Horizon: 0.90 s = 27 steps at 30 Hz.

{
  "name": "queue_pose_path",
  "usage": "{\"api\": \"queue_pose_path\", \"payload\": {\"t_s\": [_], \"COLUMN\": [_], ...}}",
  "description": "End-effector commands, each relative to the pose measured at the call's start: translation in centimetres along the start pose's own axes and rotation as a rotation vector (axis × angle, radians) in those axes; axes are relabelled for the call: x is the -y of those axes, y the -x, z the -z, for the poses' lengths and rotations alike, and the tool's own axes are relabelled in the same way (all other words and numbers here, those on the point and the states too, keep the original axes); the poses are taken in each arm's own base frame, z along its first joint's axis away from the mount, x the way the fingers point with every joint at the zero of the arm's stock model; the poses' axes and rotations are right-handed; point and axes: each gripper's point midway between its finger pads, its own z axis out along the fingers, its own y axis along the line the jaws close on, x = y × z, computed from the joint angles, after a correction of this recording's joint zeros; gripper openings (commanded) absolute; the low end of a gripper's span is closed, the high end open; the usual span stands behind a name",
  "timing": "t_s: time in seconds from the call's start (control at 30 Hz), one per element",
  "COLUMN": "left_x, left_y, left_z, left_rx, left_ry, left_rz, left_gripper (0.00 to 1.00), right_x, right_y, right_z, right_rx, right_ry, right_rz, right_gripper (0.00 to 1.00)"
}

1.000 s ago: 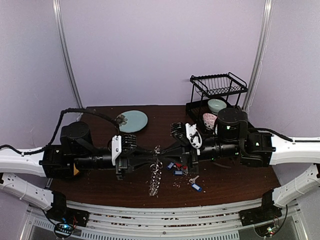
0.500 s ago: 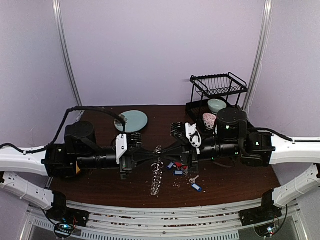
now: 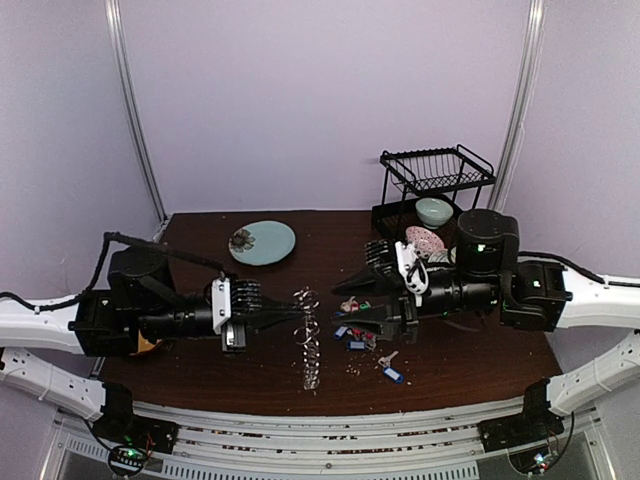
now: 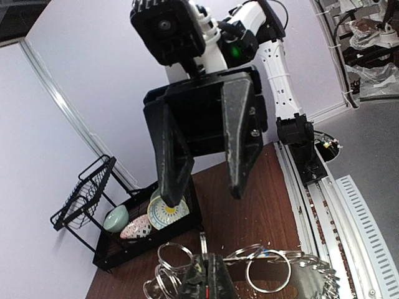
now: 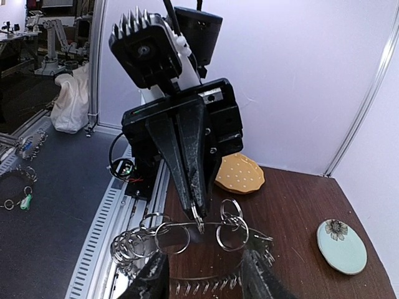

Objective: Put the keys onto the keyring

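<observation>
Plate (image 3: 262,242) at back L; rack (image 3: 420,151) at back R w/ bowls (image 3: 433,210) on lower shelf. Since 1 s ago arms drew apart & R gripper (image 3: 345,300) let go: now wide, touching nothing. L gripper (image 3: 293,316) pinched tight on keyring (image 3: 311,350), which hangs at mid-table; tagged keys (image 3: 357,338) lie on the wood below R gripper

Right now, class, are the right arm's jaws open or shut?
Open. In the left wrist view the right gripper has its jaws spread wide apart, tips not touching.
</observation>
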Motion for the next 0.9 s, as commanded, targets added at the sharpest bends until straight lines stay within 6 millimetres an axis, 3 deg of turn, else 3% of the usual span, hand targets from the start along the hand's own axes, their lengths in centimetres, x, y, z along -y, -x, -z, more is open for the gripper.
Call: {"api": "queue_pose_path", "payload": {"t_s": [0.0,0.13,0.27,0.5,0.57,0.77,0.87], "left_x": [0.0,0.3,0.2,-0.7,-0.7,-0.6,-0.7], "left_y": [4.2,5.2,4.8,5.0,4.8,4.4,4.3], "left_z": [1.2,0.7,-0.5,-1.0,-1.3,-1.5,-1.6], "left_rx": [0.188,0.229,0.185,0.146,0.126,0.099,0.089], "left_ry": [-0.011,-0.037,-0.053,-0.034,-0.043,-0.059,-0.057], "left_rz": [-0.163,-0.217,-0.235,-0.254,-0.254,-0.256,-0.258], "left_gripper": [0.0,0.0,0.0,0.0,0.0,0.0,0.0], "right_x": [-1.2,-2.4,-3.1,-2.1,-1.3,-0.2,0.0], "right_y": [1.8,3.4,4.6,2.3,1.8,2.5,2.9], "right_z": [1.0,1.5,2.0,0.8,0.5,0.5,0.6], "right_rx": [0.074,0.146,0.212,0.093,0.07,0.061,0.07], "right_ry": [0.061,0.106,0.108,0.048,0.011,-0.042,-0.05], "right_rz": [0.02,0.023,0.045,0.119,0.127,0.146,0.149], "right_gripper": [0.4,0.28,0.22,0.28,0.25,0.21,0.27]}}
